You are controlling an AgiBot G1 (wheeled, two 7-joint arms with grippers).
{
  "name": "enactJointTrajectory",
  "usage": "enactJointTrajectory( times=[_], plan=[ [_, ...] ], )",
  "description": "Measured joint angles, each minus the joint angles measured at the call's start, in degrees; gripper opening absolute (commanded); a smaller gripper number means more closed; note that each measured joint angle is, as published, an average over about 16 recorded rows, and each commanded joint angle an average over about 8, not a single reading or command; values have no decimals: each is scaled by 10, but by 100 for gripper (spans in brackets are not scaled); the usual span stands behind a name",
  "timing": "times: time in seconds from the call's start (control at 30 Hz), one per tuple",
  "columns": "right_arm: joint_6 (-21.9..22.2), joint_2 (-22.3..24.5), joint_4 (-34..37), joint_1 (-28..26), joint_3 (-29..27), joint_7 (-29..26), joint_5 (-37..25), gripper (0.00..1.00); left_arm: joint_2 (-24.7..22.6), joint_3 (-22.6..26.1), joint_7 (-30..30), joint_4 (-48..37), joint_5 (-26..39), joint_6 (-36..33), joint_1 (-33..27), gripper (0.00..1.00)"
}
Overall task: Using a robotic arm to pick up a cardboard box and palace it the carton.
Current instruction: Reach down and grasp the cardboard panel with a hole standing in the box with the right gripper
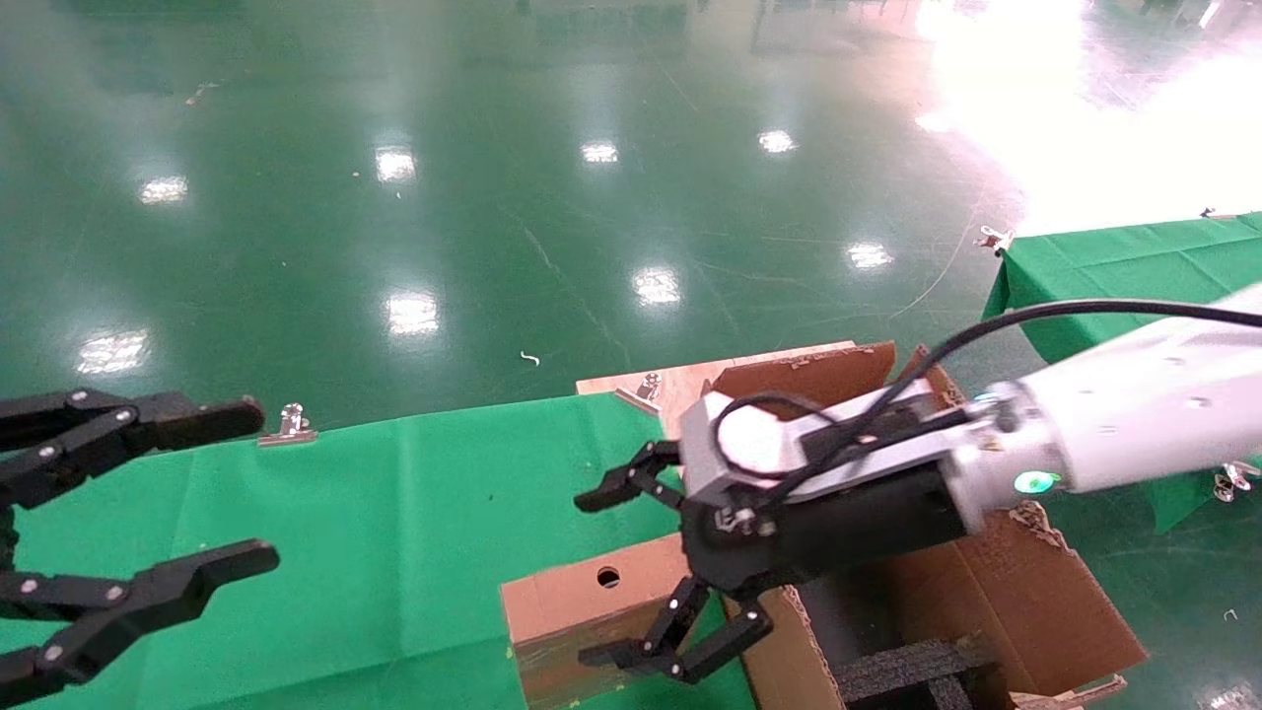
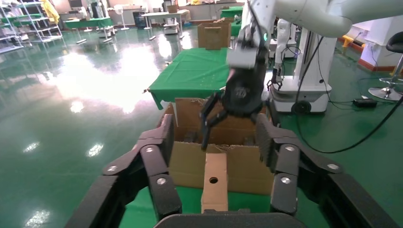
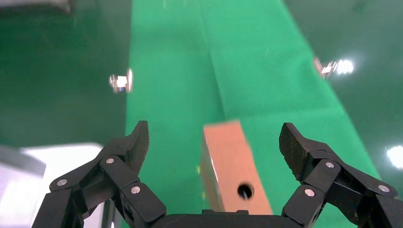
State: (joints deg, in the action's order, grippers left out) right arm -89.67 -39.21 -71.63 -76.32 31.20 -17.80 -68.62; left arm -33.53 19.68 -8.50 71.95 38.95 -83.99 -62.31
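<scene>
Green-clothed table (image 1: 394, 513), lower frame: your right gripper (image 1: 631, 572), spread wide, straddles small holed brown cardboard box (image 1: 582, 602). Step: approach. Next: lower, close, lift to big corrugated carton (image 1: 1035, 602). Left gripper (image 1: 168, 493) parked, agape.

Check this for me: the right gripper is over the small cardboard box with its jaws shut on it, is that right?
Not quite. The right gripper is over the cardboard box, but its jaws are open, standing apart on either side of the box without touching it. The right wrist view shows this.
</scene>
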Motion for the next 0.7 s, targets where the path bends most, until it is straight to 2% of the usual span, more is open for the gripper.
enactJointTrajectory(
  times=[0.37, 0.7],
  plan=[
    [-8, -61, 33, -97, 113, 25, -137, 100, 0, 0, 0, 0, 0, 0, 0, 0],
    [-11, -112, 85, -174, 218, 72, -194, 100, 0, 0, 0, 0, 0, 0, 0, 0]
  ],
)
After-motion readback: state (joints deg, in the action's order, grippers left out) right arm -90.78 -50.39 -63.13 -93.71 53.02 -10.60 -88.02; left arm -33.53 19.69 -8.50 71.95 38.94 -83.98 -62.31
